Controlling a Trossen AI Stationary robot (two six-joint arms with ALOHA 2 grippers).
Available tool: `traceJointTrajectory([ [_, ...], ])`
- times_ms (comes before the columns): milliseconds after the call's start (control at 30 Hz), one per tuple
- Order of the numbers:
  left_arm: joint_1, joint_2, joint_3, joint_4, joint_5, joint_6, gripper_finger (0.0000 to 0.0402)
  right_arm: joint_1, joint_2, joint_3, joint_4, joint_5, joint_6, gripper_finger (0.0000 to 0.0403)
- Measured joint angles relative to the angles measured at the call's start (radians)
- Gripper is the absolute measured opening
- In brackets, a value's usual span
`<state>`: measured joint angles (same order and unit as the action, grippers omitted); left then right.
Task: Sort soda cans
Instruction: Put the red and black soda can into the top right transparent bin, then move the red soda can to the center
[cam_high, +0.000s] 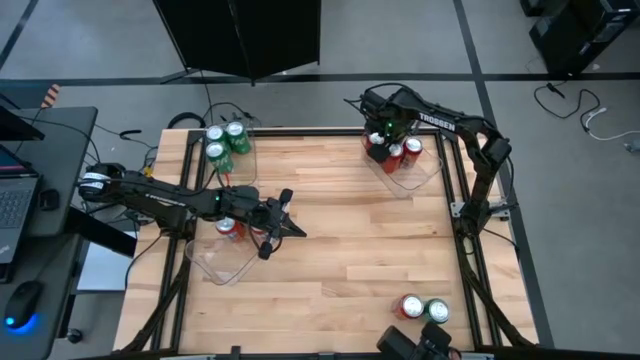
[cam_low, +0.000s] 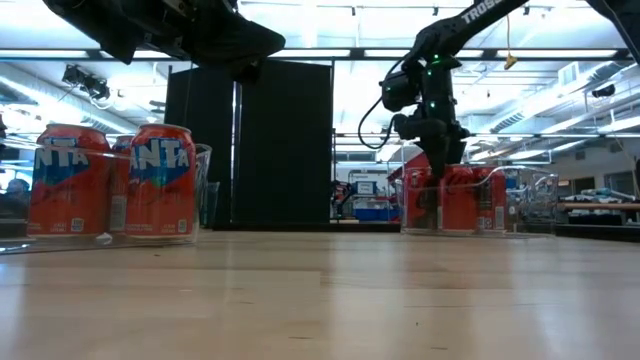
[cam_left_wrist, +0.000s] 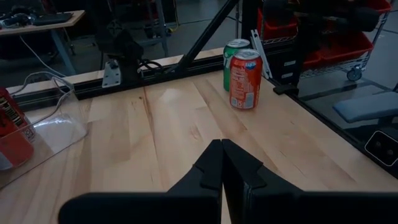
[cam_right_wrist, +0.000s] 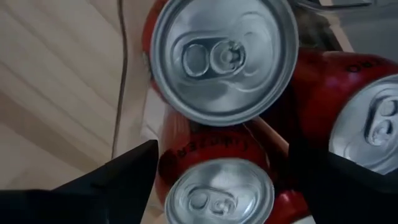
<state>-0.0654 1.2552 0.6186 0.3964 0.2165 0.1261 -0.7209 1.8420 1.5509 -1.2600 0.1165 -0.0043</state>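
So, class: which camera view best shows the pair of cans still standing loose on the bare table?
The left wrist view: the red can and green can stand upright, labels visible. The high view shows only their tops; the low and right wrist views miss them.

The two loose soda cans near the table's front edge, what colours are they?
One red, one green; clearest in the left wrist view.
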Motion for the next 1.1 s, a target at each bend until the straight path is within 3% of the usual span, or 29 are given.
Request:
traceJointTrajectory([
  [400,0.0,0.0,0.0,0.002,-0.003,0.0,0.0008,0.083,-0.146,0.036,-0.153,-0.005,0.008,0.0351],
  [533,0.0,0.0,0.0,0.001,-0.022,0.0,0.0008,0.19,-0.223,0.048,-0.185,-0.093,0.06,0.0344],
  [700,0.0,0.0,0.0,0.001,-0.048,-0.009,0.0008,0.42,-0.278,0.048,-0.213,-0.185,0.138,0.0293],
  [867,0.0,0.0,0.0,-0.012,-0.051,-0.042,0.0008,0.757,-0.303,0.048,-0.219,-0.193,0.347,0.0229],
  [967,0.0,0.0,0.0,-0.01,-0.051,-0.049,0.0008,0.947,-0.295,0.048,-0.218,-0.193,0.55,0.022],
  [1100,0.0,0.0,0.0,-0.004,-0.051,-0.049,0.0008,1.145,-0.277,0.036,-0.188,-0.177,0.819,0.0238],
])
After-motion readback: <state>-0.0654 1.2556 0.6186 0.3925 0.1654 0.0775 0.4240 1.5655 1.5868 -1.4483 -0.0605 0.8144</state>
